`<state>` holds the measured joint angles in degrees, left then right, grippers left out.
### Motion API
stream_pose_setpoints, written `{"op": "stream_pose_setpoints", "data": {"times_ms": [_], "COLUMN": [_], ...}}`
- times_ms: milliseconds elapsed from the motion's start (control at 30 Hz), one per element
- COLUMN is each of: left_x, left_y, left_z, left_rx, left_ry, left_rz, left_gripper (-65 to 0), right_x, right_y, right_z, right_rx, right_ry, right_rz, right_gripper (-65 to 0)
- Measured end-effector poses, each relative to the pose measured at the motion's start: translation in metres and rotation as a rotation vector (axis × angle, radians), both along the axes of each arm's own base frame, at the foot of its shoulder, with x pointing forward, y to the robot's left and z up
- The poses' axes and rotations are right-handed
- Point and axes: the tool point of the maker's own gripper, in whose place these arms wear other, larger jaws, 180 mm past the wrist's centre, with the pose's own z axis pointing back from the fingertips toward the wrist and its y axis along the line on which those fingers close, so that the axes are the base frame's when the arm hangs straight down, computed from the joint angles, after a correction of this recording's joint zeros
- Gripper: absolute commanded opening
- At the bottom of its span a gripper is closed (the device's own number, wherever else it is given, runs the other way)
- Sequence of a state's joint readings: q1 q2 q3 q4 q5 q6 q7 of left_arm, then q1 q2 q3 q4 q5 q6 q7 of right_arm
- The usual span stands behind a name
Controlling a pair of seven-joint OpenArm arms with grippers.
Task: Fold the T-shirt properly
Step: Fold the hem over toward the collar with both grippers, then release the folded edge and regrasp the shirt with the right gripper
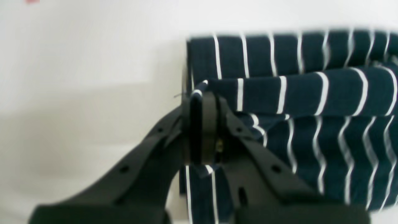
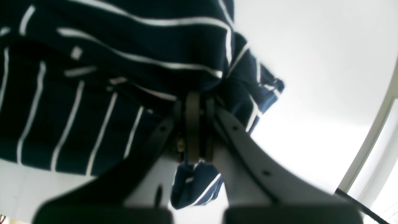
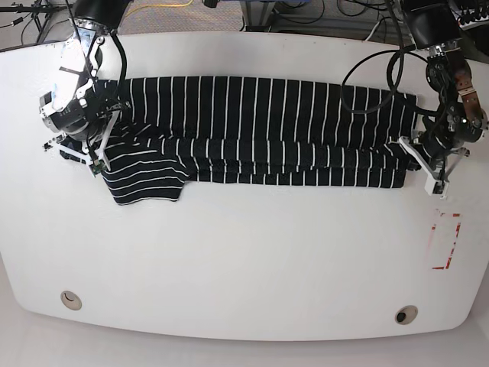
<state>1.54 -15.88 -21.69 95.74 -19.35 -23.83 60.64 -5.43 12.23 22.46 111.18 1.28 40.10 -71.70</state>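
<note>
The T-shirt (image 3: 260, 130) is dark with thin white stripes and lies stretched in a long band across the far half of the white table. One sleeve (image 3: 145, 180) sticks out toward the front at the left end. My left gripper (image 1: 200, 124) is shut on the T-shirt's folded edge (image 1: 279, 93); in the base view this gripper (image 3: 422, 157) sits at the shirt's right end. My right gripper (image 2: 194, 124) is shut on bunched T-shirt cloth (image 2: 124, 62), and it (image 3: 98, 145) holds the left end, slightly lifted.
The white table (image 3: 244, 260) extends toward the front with two round holes (image 3: 70, 299) (image 3: 406, 314) near its edge. A red outlined rectangle (image 3: 445, 241) is marked at the right. Cables (image 3: 374, 69) loop above the shirt's right end.
</note>
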Motion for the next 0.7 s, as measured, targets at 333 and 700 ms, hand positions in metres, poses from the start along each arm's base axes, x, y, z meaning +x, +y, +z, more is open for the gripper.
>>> {"op": "stream_pose_setpoints", "data": {"times_ms": [333, 700], "left_x": [-0.01, -0.011], "left_y": [0.007, 0.007], "left_z": [-0.006, -0.008], "left_rx": [0.023, 0.025], "left_ry": [0.03, 0.038], "left_rz": [-0.004, -0.003], "left_gripper": [-54.9, -24.9], "right_x": [-0.012, 0.0], "right_y": [0.01, 0.011], "right_z": [-0.012, 0.011], "right_rx": [0.023, -0.003], "right_ry": [0.03, -0.04], "right_rz": [-0.006, 0.003], "right_gripper": [-33.6, 0.0]}}
